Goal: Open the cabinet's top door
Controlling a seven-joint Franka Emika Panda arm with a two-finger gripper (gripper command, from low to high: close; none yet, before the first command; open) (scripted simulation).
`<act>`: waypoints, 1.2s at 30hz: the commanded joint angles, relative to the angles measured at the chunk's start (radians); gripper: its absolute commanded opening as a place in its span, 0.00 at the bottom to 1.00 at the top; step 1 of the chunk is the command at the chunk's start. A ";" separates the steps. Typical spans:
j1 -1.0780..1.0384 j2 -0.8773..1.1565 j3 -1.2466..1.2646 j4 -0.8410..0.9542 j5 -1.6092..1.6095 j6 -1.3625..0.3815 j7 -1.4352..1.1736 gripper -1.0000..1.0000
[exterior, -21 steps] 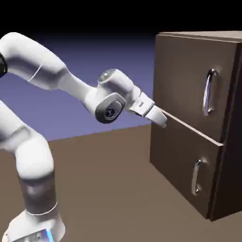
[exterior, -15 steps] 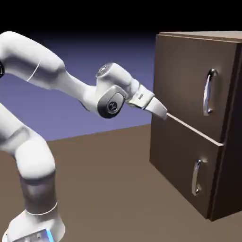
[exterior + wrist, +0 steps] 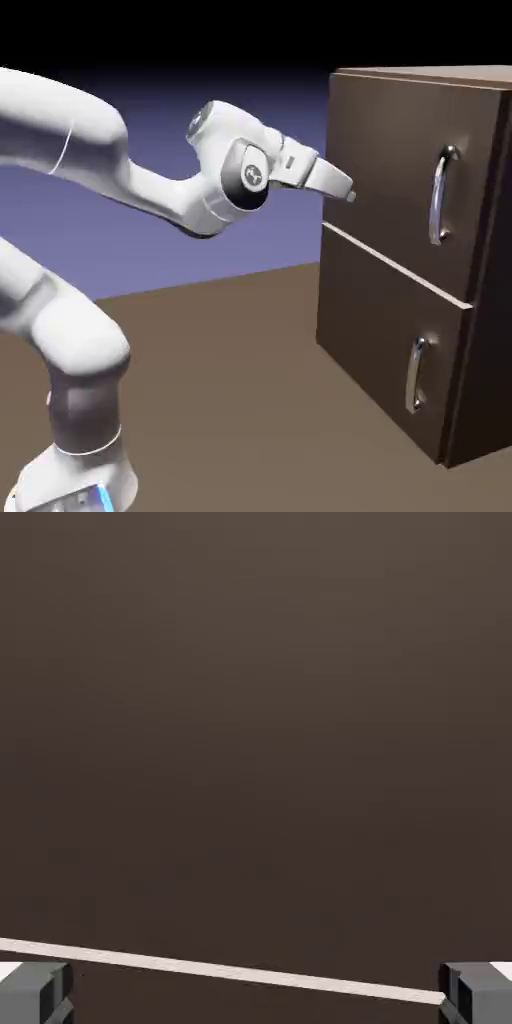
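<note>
Two flat dk-brown wood panels, curved silver handles (image 3: 441,195).

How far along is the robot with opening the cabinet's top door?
Barely begun. The tall dark brown top door panel sits flush and shut on the boxy brown wooden cabinet, so nothing is done. In hand: the open two-finger gripper faces the door's flat front, holding nothing; the hand view shows only wood. Left: reach the long curved silver bar handle, grasp it, and pull the door open.

Rendered simulation, plain blue-violet backdrop (image 3: 200,110), bare brown table (image 3: 230,400)
</note>
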 commanded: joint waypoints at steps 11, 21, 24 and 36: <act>0.161 -0.065 -0.186 0.090 -0.478 -0.015 0.348 0.50; 0.307 -0.125 -0.355 0.173 -0.913 -0.028 0.665 0.50; 0.351 -0.143 -0.405 0.197 -1.044 -0.032 0.760 0.50; 0.527 -0.214 -0.608 0.296 -1.566 -0.048 1.140 0.50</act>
